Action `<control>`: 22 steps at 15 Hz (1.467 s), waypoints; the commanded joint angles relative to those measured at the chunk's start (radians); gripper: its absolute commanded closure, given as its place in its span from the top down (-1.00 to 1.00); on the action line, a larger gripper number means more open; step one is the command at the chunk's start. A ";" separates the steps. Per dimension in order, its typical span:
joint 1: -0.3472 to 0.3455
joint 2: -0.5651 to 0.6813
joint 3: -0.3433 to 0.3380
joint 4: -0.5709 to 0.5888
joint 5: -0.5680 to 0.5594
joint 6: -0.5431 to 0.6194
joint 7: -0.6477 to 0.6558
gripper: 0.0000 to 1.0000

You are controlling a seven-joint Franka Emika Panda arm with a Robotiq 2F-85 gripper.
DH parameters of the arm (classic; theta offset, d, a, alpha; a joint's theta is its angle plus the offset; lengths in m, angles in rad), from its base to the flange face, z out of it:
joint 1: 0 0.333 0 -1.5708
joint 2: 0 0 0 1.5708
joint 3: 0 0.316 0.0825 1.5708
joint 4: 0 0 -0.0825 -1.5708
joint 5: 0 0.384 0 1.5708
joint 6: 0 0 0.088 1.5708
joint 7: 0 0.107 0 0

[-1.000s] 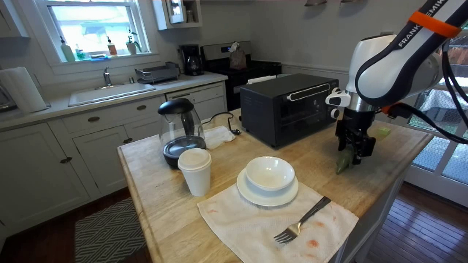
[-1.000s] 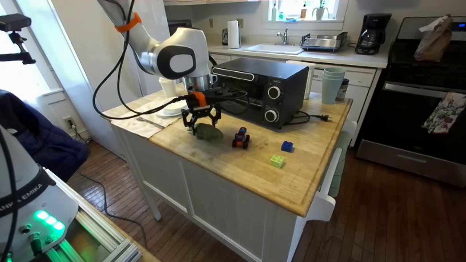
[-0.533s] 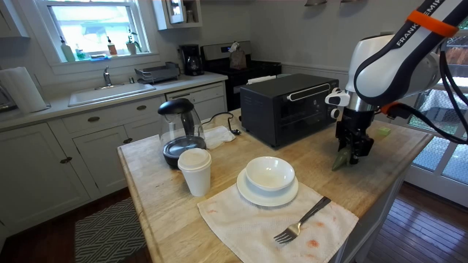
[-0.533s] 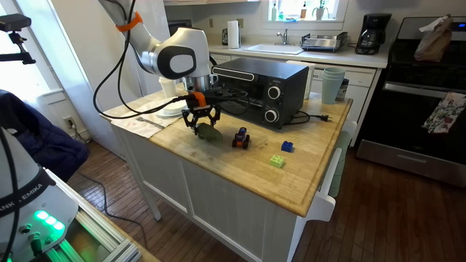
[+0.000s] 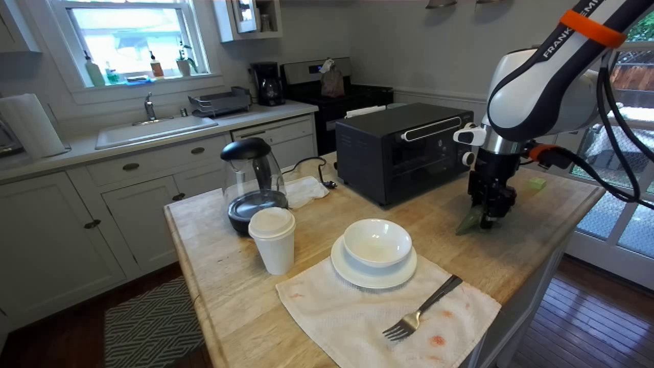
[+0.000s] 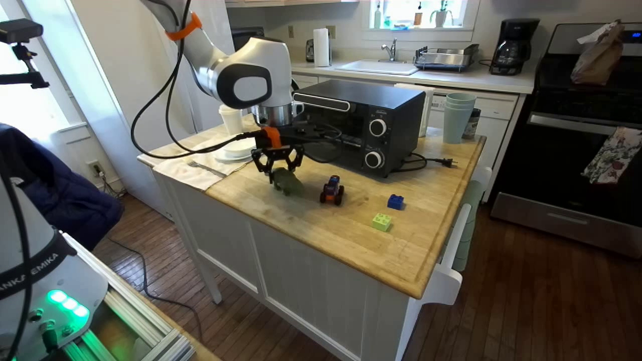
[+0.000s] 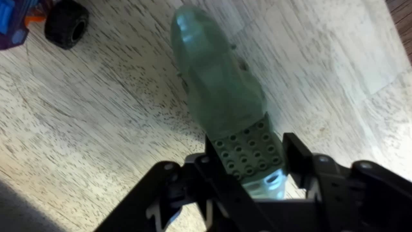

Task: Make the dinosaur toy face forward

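room: home kitchen
counter (image 6: 471, 81): 1 sink (image 6: 368, 66), dish rack (image 5: 225, 104), coffee maker (image 6: 511, 47)
island (image 6: 326, 225): toaster oven (image 5: 403, 153), glass kettle (image 5: 255, 185)
stove (image 6: 567, 170): towel (image 6: 614, 156) on handle (image 6: 572, 125)

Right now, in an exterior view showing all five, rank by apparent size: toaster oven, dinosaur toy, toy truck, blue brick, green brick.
1. Toaster oven, by far
2. Dinosaur toy and toy truck: close, so unranked
3. Green brick and blue brick: close, the green one nearer the camera; unranked
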 commanded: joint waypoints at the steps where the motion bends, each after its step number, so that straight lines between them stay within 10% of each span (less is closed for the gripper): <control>1: -0.038 0.019 0.036 0.038 0.095 -0.029 -0.023 -0.43; 22: -0.022 -0.003 -0.005 0.045 0.350 -0.055 0.621 -0.43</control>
